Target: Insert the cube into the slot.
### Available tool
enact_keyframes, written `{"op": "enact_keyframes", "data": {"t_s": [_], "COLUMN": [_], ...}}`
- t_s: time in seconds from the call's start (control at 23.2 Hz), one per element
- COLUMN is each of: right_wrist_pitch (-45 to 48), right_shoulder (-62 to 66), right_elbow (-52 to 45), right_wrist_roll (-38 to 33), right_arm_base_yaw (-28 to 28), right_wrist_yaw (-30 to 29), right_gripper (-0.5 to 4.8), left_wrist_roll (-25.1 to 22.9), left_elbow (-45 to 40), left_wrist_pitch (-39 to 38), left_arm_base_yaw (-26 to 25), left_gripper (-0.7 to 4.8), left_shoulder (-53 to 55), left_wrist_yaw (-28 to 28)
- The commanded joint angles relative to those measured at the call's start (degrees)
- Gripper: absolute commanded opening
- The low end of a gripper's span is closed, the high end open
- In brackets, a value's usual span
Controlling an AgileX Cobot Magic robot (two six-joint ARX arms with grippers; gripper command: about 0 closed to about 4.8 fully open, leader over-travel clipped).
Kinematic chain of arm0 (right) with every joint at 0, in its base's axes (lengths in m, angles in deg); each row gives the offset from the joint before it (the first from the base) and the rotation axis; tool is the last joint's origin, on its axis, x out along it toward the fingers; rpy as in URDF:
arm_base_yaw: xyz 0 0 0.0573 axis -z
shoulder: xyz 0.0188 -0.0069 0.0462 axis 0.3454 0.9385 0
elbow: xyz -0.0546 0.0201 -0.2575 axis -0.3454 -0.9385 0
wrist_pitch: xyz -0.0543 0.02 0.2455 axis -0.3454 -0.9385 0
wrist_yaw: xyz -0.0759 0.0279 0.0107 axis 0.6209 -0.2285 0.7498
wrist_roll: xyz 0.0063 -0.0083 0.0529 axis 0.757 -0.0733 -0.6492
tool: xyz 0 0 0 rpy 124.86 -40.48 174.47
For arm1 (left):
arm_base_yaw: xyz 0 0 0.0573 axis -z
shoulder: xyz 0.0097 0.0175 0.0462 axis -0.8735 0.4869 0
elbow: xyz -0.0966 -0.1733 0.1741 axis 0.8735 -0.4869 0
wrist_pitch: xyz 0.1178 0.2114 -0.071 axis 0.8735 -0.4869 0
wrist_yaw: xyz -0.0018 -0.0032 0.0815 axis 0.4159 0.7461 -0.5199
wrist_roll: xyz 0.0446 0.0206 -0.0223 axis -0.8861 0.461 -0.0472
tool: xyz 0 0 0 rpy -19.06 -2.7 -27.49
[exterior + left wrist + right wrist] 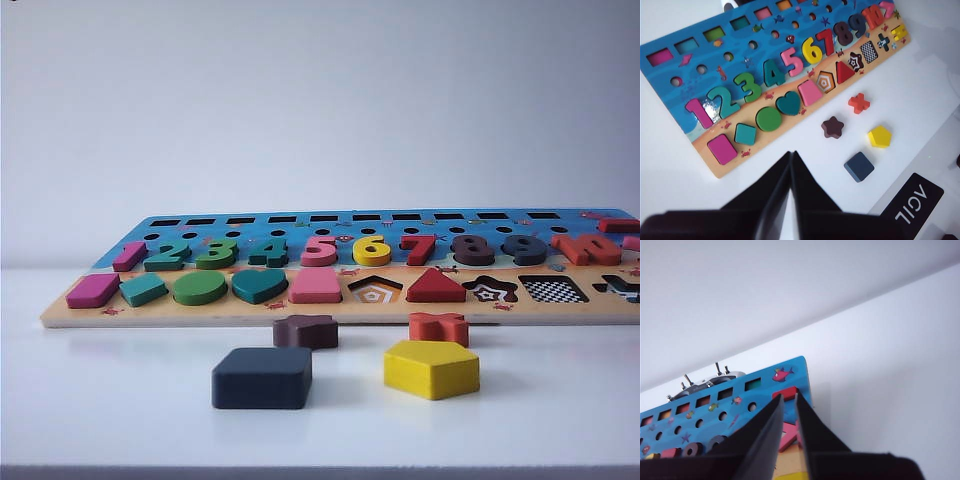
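Left end effector point(791, 156) hangs over the white table point(920, 90), fingers pinched together on nothing. Right end effector point(789, 399) is open just a crack above the puzzle board's point(802, 371) far corner, empty too. Navy cube point(859, 166) sits loose at about 7 o'clock from the checkerboard slot point(869, 51), well apart from it, beside the yellow pentagon point(880, 136).

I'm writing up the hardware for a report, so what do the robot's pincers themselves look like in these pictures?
Only the wrist views show them. The left pincer has two matte black fingers, broad at the base and tapering to thin tips. The right pincer looks the same, with black wedge-shaped fingers. No cables, sleeves or markings show on either. The arms themselves are out of view.
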Motion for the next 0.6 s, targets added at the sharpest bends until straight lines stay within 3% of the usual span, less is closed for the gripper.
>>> {"op": "enact_keyframes", "data": {"t_s": [0.04, 0.3, 0.52, 0.6], "right_wrist_pitch": [-4.63, -10.19, -11.04, -10.99], "right_shoulder": [-0.15, 0.02, 0.92, 2.12], "right_elbow": [3.61, 8.55, 10.51, 12.96], "right_wrist_roll": [-0.15, -1.60, -3.80, -0.85], "right_arm_base_yaw": [-0.09, -0.09, -0.31, -0.42], "right_wrist_yaw": [-0.26, -3.28, -11.65, -13.77], "right_gripper": [0.63, 0.63, 0.63, 0.63], "left_wrist_roll": [-0.33, -0.22, -0.20, -0.22], "left_elbow": [0.22, 0.22, 0.22, 0.22], "left_wrist_pitch": [2.16, 3.69, 5.09, 5.18], "left_arm_base_yaw": [0.02, 0.02, 0.02, 0.02], "left_gripper": [0.10, 0.10, 0.10, 0.10], "left_shoulder": [0.63, 1.36, 1.66, 1.66], "left_wrist_yaw": [0.90, 2.01, 3.37, 3.43]}}
